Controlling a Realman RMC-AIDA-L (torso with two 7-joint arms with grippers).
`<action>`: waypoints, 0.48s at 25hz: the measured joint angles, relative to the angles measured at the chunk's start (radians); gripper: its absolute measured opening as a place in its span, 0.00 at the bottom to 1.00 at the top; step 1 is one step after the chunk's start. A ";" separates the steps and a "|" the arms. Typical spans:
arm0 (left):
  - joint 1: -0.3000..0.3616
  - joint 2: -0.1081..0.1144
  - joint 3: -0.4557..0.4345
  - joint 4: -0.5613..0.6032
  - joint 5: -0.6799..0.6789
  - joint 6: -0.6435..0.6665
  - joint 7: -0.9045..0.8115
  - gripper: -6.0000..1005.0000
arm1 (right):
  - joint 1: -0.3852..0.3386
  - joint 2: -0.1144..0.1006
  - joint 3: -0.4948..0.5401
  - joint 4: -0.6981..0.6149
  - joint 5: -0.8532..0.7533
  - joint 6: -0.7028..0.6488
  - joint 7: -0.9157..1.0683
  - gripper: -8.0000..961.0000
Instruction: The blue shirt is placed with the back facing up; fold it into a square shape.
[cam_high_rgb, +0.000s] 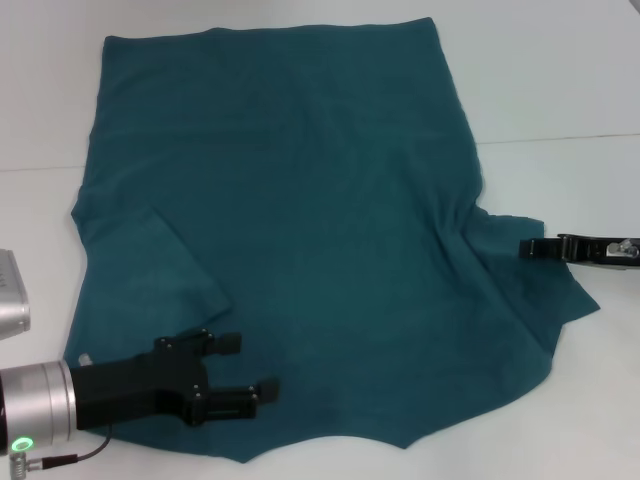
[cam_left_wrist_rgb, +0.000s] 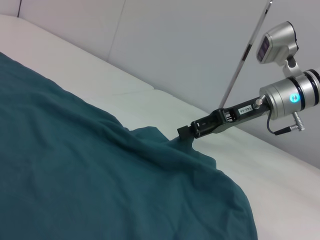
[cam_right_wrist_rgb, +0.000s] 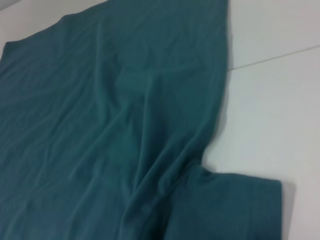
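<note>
Currently spread flat on the white table (cam_high_rgb: 560, 80), plain side up: the blue shirt (cam_high_rgb: 300, 230), hem at the far edge, shoulders toward the robot. No lettering visible. Left sleeve already folded inward over the body, forming a diagonal flap (cam_high_rgb: 165, 275) near the left side seam. Right sleeve (cam_high_rgb: 530, 275) still extended outward to the right, edge pointed toward the near right corner. Faint creases running lengthwise down the back panel, most evident in the right wrist view (cam_right_wrist_rgb: 125, 125). A seam line in the table surface (cam_high_rgb: 560, 138) crossing behind the shirt, roughly at mid-height.

Left gripper (cam_high_rgb: 250, 366): low over the near left corner of the shirt, above the shoulder area, pointed right. Fingers (cam_high_rgb: 228, 342) parted with a clear gap, nothing held between them; contact with the fabric below cannot be confirmed.

Right gripper (cam_high_rgb: 527, 248): at the outer edge of the right sleeve, pointed left, angled down toward the table. Seen from the left wrist view (cam_left_wrist_rgb: 186, 131), tip sitting at a raised ridge of cloth where the sleeve meets the body, fabric bunched up to it. Jaws still open, starting to close: fingers edge-on, sleeve not yet grasped.
</note>
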 joint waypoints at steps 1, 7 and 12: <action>0.000 0.000 -0.001 0.000 0.000 0.000 0.000 0.94 | 0.000 0.000 0.000 0.002 -0.001 -0.001 0.000 0.71; -0.001 0.000 -0.002 0.000 0.000 -0.002 0.000 0.94 | -0.002 -0.003 0.001 -0.004 0.000 -0.022 0.001 0.42; -0.001 0.000 -0.003 0.000 0.000 -0.001 0.000 0.94 | -0.006 -0.003 0.009 -0.007 0.003 -0.024 0.000 0.23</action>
